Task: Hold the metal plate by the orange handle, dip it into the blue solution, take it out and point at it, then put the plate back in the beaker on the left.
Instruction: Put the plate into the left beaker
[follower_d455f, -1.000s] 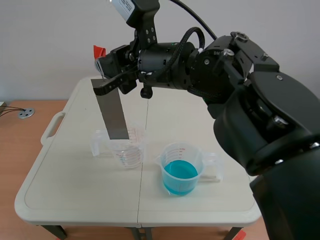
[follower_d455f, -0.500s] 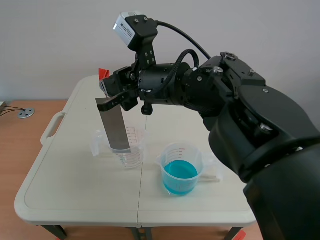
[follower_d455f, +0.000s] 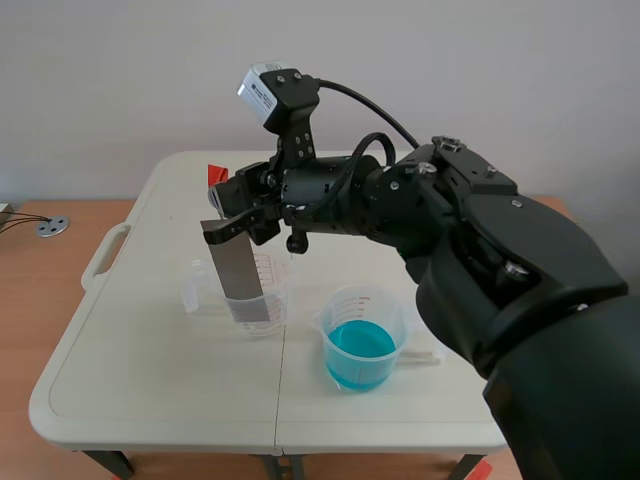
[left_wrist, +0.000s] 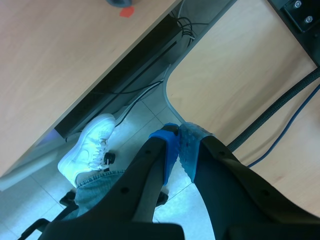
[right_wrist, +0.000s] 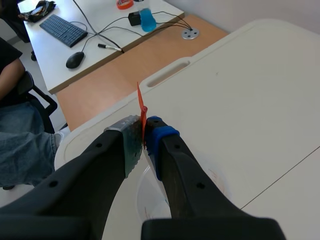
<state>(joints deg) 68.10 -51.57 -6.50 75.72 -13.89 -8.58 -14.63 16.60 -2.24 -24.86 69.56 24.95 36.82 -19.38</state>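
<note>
Our right gripper (follower_d455f: 235, 212) clenches the orange handle (right_wrist: 140, 107) of the flat grey metal plate (follower_d455f: 238, 280), whose lower end stands in the clear plastic beaker (follower_d455f: 268, 265) on the left. We judge that only the release remains. Our left gripper (left_wrist: 177, 145) is closed and empty.

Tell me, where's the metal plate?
Scene view: the metal plate hangs from the right gripper, its lower end in the clear beaker, left of the cup of blue liquid.

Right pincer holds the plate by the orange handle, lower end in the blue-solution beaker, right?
No. The right pincer holds the plate by the orange handle, but its lower end is in the clear beaker, beside the blue-solution beaker; the scene view shows it.
</note>
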